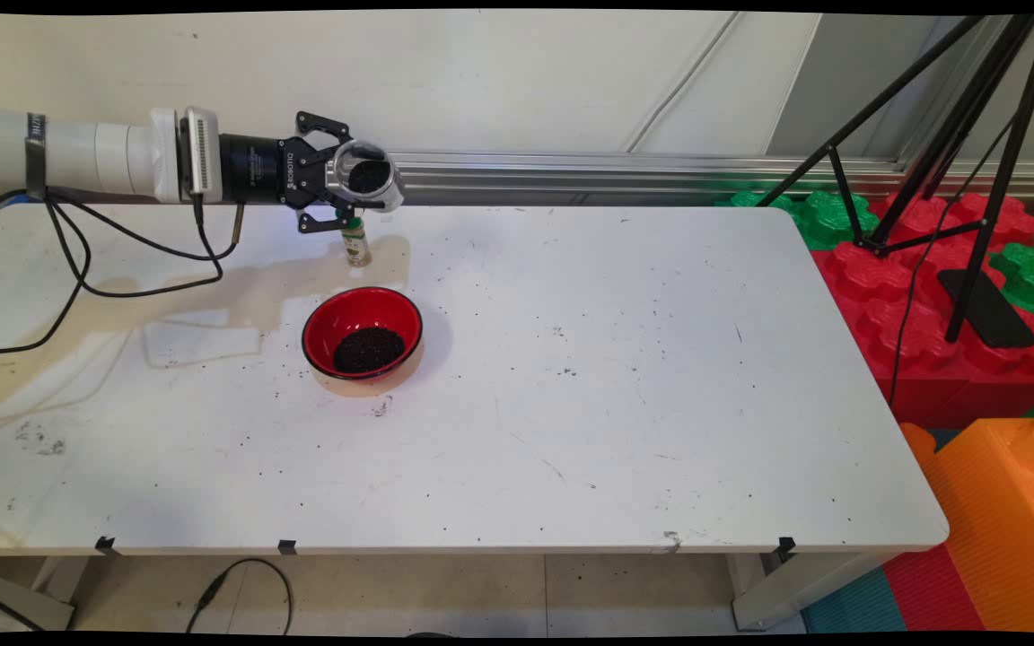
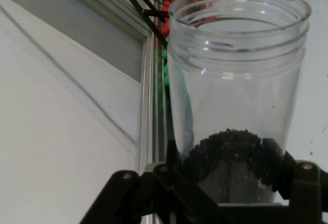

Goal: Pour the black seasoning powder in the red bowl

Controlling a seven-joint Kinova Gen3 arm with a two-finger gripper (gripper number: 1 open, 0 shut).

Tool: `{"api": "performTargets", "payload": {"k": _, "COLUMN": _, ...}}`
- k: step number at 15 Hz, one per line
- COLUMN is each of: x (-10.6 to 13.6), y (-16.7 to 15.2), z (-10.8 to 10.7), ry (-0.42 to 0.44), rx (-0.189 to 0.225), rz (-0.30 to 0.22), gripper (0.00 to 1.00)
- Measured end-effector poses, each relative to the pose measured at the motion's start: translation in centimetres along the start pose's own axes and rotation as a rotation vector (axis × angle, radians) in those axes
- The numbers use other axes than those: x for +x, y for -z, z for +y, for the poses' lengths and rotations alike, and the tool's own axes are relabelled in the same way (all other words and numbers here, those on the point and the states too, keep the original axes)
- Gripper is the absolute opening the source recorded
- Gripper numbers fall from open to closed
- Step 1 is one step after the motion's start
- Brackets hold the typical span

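Clear threaded plastic jar (image 2: pixel 238 96), dark granules in its base, sits clamped between my black two-finger gripper (image 1: pixel 351 184), upper left of frame, roughly upright. Light, rigid, slick-walled; hold low, near the base. Below: small green-capped bottle (image 1: pixel 355 240), then red bowl of granules (image 1: pixel 363 332), white table (image 1: pixel 616 377).

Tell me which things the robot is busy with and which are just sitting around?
Busy with:
- black two-finger gripper, shut on a clear plastic jar with some dark grains inside
- red bowl of dark grains, on the table below the jar

Sitting around:
- small green-capped bottle
- black tripod
- red, green and orange foam blocks
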State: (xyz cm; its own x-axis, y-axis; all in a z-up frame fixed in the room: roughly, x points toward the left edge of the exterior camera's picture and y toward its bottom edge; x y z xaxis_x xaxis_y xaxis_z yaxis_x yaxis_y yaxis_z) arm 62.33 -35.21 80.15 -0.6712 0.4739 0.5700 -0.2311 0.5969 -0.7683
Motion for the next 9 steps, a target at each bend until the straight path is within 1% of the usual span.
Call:
{"api": "performTargets", "payload": {"k": 5, "x": -0.28, "y": 0.47, "z": 0.48, "ry": -0.163, "rx": 0.004, "rz": -0.013, "gripper": 0.0}}
{"api": "performTargets", "payload": {"k": 9, "x": -0.4, "y": 0.64, "z": 1.0, "ry": -0.271, "rx": -0.001, "rz": -0.018, "gripper": 0.0}}
